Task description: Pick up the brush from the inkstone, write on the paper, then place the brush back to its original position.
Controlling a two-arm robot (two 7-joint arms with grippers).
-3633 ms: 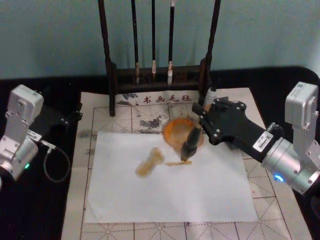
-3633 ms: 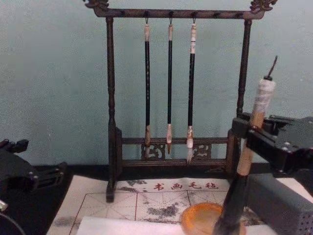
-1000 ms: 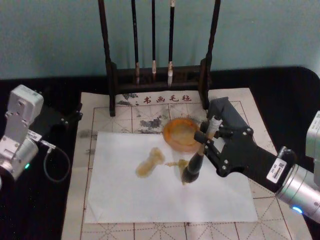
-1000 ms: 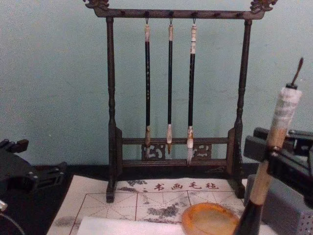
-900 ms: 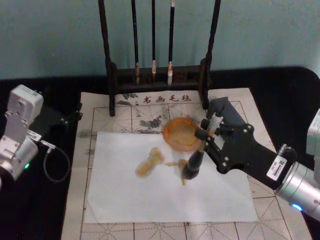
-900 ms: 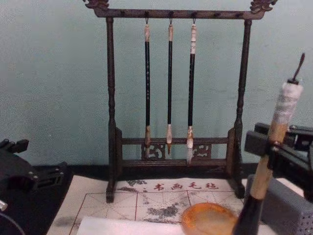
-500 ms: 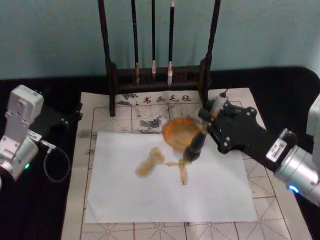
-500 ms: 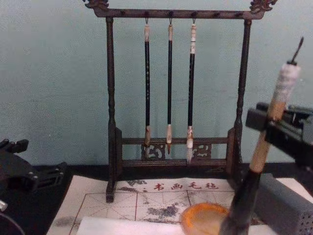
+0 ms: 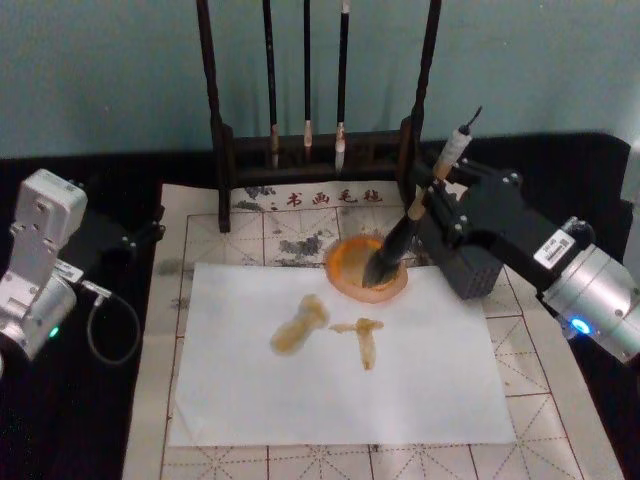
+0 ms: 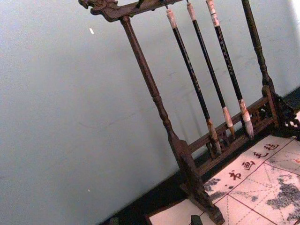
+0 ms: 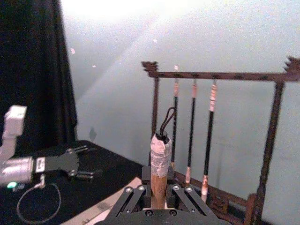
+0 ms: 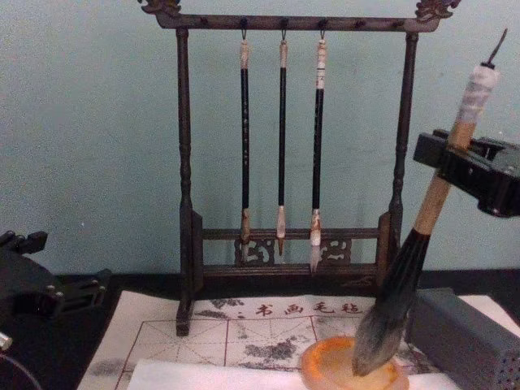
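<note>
My right gripper (image 9: 428, 190) is shut on the tan handle of the brush (image 9: 398, 242), which leans with its white-wrapped end up and back. Its grey bristles (image 12: 379, 329) dip into the orange inkstone (image 9: 352, 272), which sits at the paper's far edge. From the side, the gripper (image 12: 452, 159) holds the brush (image 12: 431, 207) above the inkstone (image 12: 325, 370). The right wrist view has the wrapped brush end (image 11: 161, 157) rising between the fingers (image 11: 136, 197). The white paper (image 9: 430, 370) carries three amber strokes (image 9: 300, 326). My left gripper (image 9: 128, 236) is parked open at the table's left.
A dark wooden rack (image 9: 222, 150) with three thin hanging brushes (image 12: 282, 138) stands behind the inkstone, close to the held brush's top. The cream felt mat (image 9: 200, 215) with a red grid lies under the paper. A loose cable (image 9: 100, 320) lies by the left arm.
The right gripper carried the brush off the paper, back and up to the inkstone, where the bristles now sit. A short downward stroke stays on the paper. The left arm has not moved.
</note>
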